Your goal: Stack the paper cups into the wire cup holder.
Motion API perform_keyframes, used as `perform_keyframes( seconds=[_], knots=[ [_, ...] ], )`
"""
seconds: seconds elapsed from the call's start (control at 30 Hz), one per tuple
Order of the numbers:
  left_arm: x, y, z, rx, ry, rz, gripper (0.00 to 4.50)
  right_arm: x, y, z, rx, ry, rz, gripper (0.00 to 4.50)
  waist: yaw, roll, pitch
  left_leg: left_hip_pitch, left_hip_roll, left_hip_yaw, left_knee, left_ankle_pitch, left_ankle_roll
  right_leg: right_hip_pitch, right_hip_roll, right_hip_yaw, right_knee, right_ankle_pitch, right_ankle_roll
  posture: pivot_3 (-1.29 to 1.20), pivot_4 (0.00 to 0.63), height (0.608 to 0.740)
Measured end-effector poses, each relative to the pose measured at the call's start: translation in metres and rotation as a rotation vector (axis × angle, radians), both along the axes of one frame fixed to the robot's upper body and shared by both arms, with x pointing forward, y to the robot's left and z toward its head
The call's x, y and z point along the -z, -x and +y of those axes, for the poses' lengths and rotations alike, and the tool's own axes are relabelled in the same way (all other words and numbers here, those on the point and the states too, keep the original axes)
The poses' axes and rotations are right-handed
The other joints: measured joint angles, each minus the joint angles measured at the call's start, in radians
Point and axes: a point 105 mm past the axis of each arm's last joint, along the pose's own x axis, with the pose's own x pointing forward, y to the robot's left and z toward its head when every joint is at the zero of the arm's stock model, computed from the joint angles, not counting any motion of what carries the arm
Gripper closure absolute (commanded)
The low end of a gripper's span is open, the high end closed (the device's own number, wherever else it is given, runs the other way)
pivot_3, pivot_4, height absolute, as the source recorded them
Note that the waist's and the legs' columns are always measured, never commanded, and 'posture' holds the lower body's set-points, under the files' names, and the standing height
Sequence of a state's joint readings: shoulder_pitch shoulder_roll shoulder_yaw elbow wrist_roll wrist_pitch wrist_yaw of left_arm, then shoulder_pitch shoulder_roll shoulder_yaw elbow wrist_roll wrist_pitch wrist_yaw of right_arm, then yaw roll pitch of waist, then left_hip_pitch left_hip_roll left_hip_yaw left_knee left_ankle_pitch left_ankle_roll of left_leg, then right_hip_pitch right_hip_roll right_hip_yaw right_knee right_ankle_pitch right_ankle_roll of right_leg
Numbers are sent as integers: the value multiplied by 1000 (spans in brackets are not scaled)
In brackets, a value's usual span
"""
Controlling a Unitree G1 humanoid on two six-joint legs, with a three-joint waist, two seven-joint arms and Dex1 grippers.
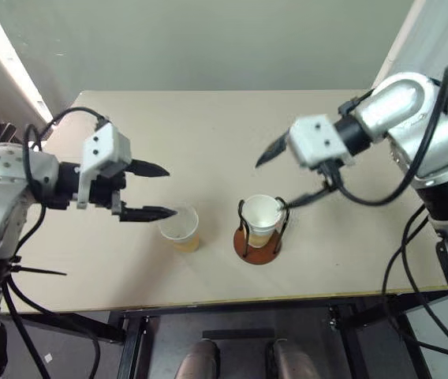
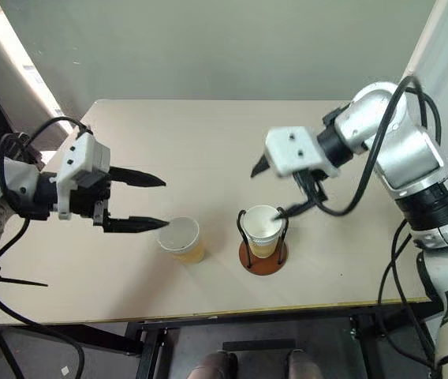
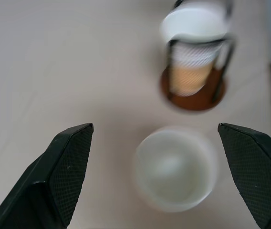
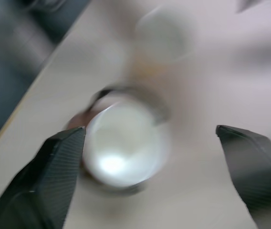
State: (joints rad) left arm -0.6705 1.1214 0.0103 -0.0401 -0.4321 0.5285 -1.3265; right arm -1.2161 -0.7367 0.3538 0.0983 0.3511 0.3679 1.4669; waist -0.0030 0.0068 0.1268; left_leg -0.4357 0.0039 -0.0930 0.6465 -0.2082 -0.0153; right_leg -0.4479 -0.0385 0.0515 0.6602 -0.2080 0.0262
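Observation:
The wire cup holder [image 1: 259, 246], a reddish-brown disc with thin black wire loops, stands on the table right of centre. A paper cup [image 1: 262, 215] sits upright inside it. Another paper cup [image 1: 181, 228] stands loose on the table just left of the holder, mouth up. My right gripper [image 1: 284, 177] hovers above the holder, open, nothing between its fingers; the right wrist view looks down into the held-up cup [image 4: 123, 145]. My left gripper [image 1: 169, 190] is open beside and slightly above the loose cup [image 3: 176, 169], which lies ahead between its fingers [image 3: 64, 171].
The beige table [image 1: 208, 134] has bare surface behind and to both sides of the cups. Its front edge [image 1: 232, 302] runs close below the holder. A pale wall rises behind the table.

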Motion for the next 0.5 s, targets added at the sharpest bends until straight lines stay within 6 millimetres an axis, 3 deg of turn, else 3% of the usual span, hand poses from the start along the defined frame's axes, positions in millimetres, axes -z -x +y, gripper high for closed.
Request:
perform_keyframes(
  seconds=[0.07, 0.13, 0.2, 0.33, 0.5],
  knots=[
    [-1, -11, 3, 5, -62, -5, 0, -7, 2, 5, 26, -158, 94, 22, 4, -2, -1, 0, 0, 0, 0, 0, 0, 1, 0, 0, 0, -1, -1, 0, 150, 740],
    [3, -20, 4, 22, -127, 4, 0, 7, 6, 14, 29, -195, 156, 22, 4, -2, -1, 0, -1, -1, 0, 0, 0, 0, -1, 0, 0, -1, -2, 0, 150, 740],
    [14, -26, 1, 53, -189, 25, 0, 21, 7, 22, 46, -205, 209, 22, 3, -1, -1, -3, -2, -1, 0, 0, 0, -2, -2, 0, 0, -1, -1, 0, 150, 740],
    [36, -36, -5, 110, -272, 82, 0, 25, 8, 32, 85, -201, 207, 22, 2, -2, -1, -5, -2, -1, 0, 0, 0, -3, -2, 0, -1, 0, 1, 0, 150, 740],
    [43, -44, -8, 147, -335, 89, 0, 38, 3, 38, 132, -150, 197, 22, 1, -2, -1, -6, -2, -1, 0, -1, 1, -4, -2, 0, -3, 2, 5, 0, 150, 740]
  ],
)
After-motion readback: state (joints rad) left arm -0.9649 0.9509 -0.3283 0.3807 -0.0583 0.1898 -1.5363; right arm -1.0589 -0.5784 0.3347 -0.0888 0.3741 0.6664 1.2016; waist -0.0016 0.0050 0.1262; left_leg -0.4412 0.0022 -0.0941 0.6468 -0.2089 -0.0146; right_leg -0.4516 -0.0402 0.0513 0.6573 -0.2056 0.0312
